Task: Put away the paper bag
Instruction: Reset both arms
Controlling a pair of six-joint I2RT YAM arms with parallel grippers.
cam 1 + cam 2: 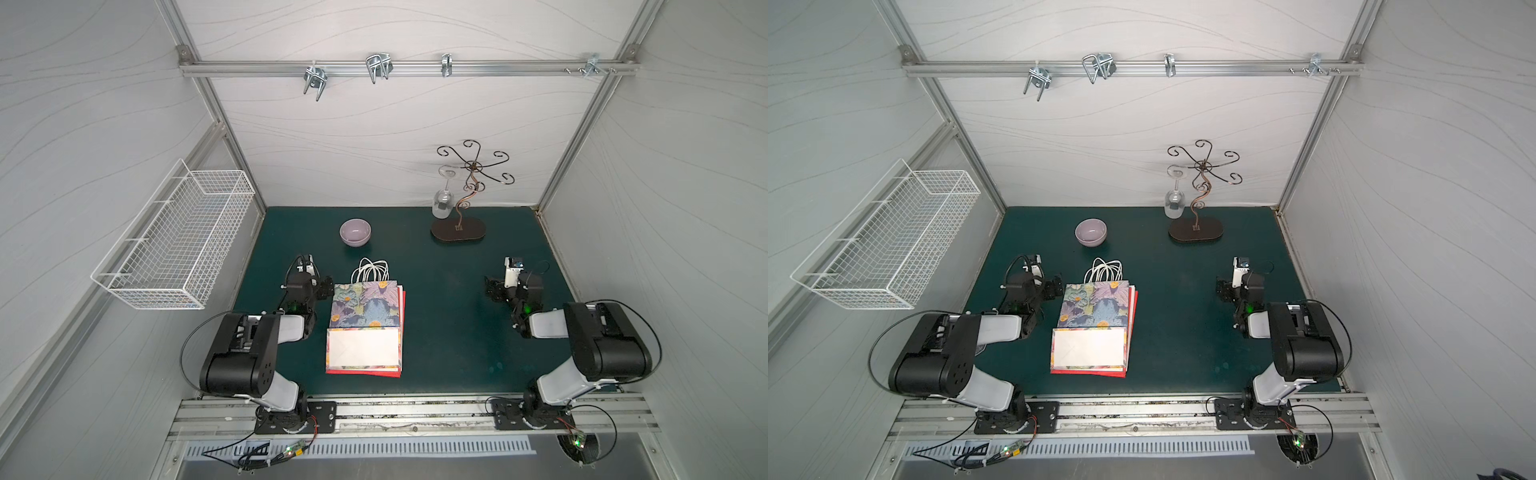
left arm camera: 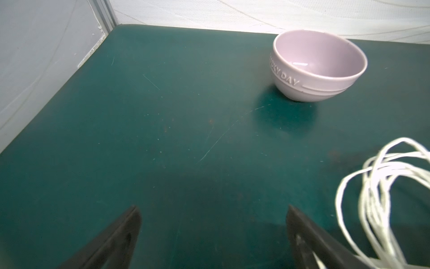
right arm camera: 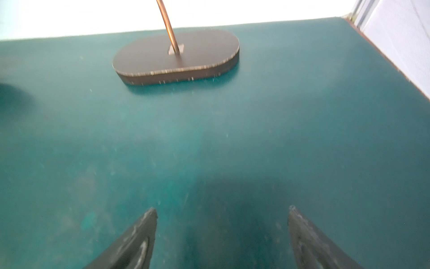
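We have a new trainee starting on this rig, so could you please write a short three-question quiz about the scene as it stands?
1. True or false: the floral paper bag with white cord handles lies flat on the green mat.
2. Which gripper is nearer the bag: A) left gripper, B) right gripper?
3. What hangs upside down from the curly metal stand?

Key:
1. True.
2. A; it sits beside the bag's handle end with open jaws, holding nothing.
3. A clear wine glass; the lilac ceramic bowl sits on the mat.
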